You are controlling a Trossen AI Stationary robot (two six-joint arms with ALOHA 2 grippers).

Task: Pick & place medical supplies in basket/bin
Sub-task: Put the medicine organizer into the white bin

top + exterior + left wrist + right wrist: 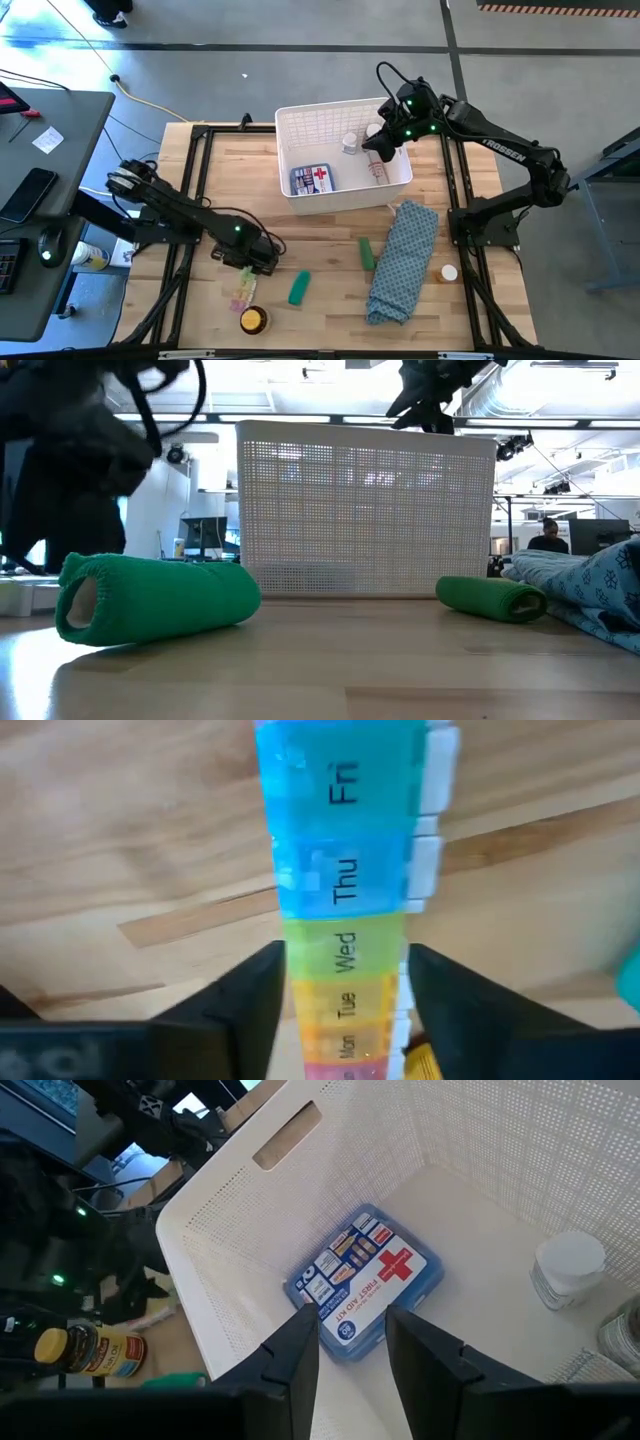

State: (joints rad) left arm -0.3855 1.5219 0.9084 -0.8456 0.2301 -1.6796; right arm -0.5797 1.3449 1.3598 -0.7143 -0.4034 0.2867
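My left gripper (256,264) stands near the table's front left, open above the rainbow pill organiser strip (345,870), which shows below it in the high view (243,291). Near it lie a brown bottle with a yellow cap (253,320) and a green tube (299,288); another green tube (366,252) lies mid-table. The white lattice basket (400,182) at the far middle holds a blue-white red-cross pack (362,1280), a white-capped bottle (567,1268) and a pinkish tube (378,170). My right gripper (352,1342) hovers open above the basket's inside, touching nothing. My left gripper is lined up to pinch the pill organiser's two long sides (345,1005) between its two fingers, at the yellow and orange compartments. The fingers (255,995) come steeply from above and are open across the strip. Whether the strip's blue end is off the wood, I cannot tell.
A long blue patterned cloth (403,262) lies at the front right, with a small white-capped bottle (448,272) beside it. A black frame rail (195,180) borders the wooden top. A desk with a phone (30,192) stands off the left edge.
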